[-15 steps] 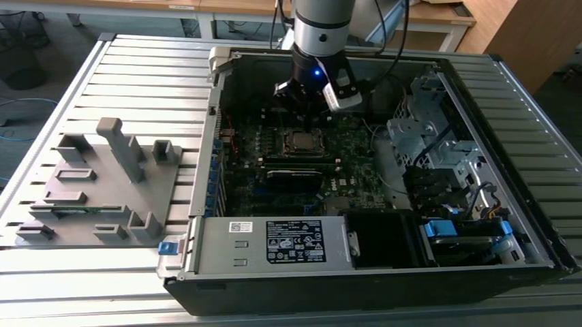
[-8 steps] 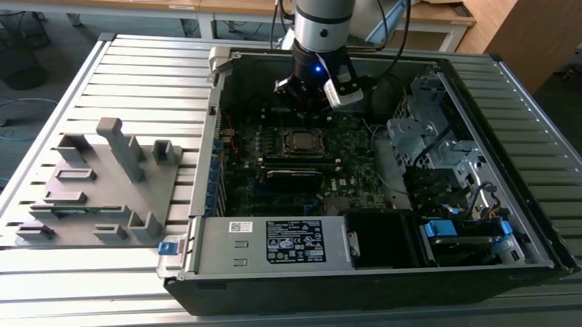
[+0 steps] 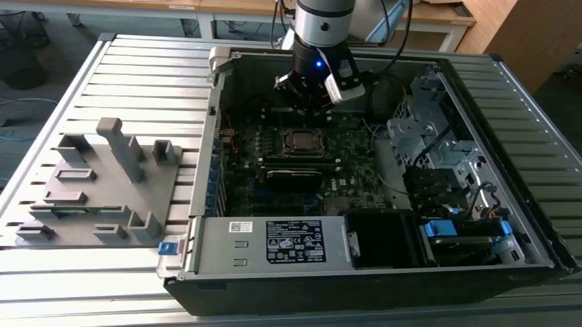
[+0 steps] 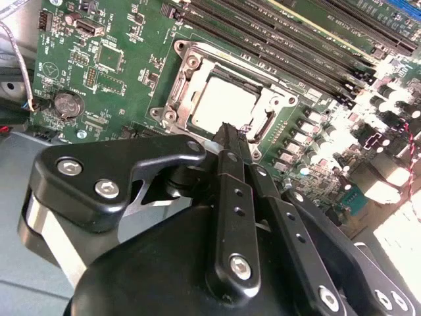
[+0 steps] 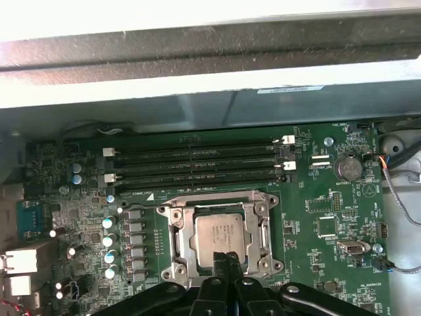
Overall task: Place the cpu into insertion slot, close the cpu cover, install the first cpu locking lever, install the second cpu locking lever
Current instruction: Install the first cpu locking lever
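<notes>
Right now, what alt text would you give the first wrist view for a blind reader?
The gripper, shut, points at the edge of the cpu cover, a silvery frame lying flat around the cpu on a green motherboard. Long black memory slots run alongside.

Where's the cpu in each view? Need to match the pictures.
Exterior view: cpu near picture centre, just below the gripper.
Second wrist view: pale square just past the gripper.
First wrist view: pale square just beyond the gripper.
Shared landmark: the silvery cover framing the cpu.
</notes>
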{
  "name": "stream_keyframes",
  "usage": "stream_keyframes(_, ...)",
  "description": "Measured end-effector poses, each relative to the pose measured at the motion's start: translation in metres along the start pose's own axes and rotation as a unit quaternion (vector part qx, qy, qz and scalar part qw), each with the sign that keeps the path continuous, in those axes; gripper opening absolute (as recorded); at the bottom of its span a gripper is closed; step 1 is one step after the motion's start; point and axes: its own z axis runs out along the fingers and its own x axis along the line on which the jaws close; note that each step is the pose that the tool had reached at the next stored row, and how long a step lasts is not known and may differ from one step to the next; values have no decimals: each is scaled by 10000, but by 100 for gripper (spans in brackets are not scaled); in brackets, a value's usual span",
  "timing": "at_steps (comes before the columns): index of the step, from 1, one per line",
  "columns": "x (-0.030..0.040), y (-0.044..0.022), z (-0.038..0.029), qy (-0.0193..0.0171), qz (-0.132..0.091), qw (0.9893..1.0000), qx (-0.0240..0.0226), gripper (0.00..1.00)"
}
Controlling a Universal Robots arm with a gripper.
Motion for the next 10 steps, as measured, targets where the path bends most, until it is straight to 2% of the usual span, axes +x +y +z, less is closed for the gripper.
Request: stream_keyframes(10, -2, 3, -104, 0, 0, 10000, 0, 10)
